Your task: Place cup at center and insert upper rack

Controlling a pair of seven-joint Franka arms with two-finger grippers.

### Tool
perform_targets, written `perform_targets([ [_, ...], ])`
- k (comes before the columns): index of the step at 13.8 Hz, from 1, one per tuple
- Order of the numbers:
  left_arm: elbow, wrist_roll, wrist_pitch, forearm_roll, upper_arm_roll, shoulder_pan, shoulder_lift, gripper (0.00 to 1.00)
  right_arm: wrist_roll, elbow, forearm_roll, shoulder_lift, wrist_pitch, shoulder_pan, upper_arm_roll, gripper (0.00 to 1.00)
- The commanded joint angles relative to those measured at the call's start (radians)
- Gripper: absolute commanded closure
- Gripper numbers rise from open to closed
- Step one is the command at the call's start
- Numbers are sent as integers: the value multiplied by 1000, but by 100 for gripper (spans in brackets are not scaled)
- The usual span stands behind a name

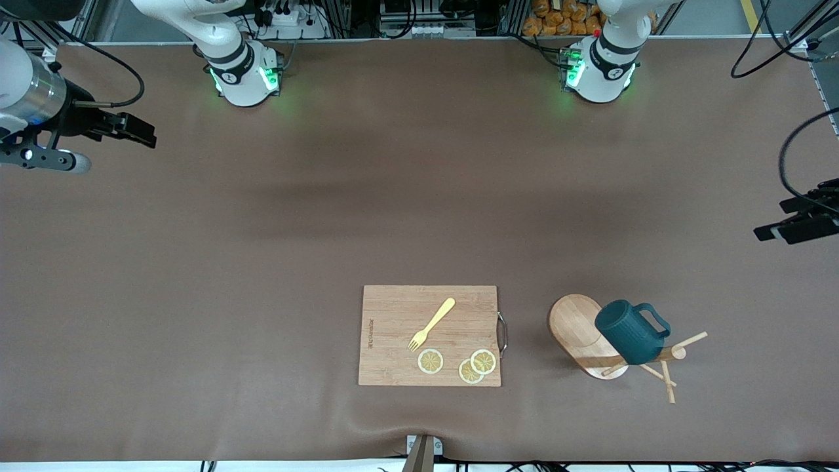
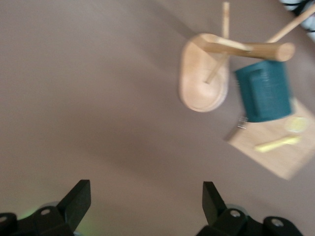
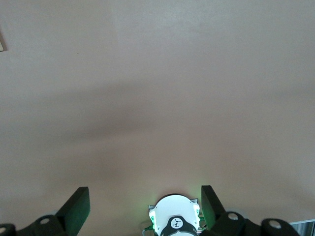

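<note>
On rack, cup, well apart from both open hands

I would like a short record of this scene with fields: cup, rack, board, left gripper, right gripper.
cup: cup hangs on the upper rack
rack: upper rack stands beside the board, toward the left arm's end
board: cutting board carries a yellow fork and lemon slices
left gripper: left gripper open, moving at the table's end
right gripper: right gripper open, over bare table
</note>
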Motion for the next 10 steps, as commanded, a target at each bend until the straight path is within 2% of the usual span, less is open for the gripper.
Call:
perform_targets([
  [1,-54,37,-4,171,-61,2,-63,0,11,-6,-14,-8,6,3,1,0],
  [4,-130,43,45,198,-69,8,-131,0,11,-6,-14,-8,8,3,1,0],
  [7,-215,80,180,196,-68,14,-169,0,9,-6,-14,-8,9,1,1,0],
  [10,-190,152,183,187,-49,37,-159,0,2,-6,-12,-8,14,0,0,0],
])
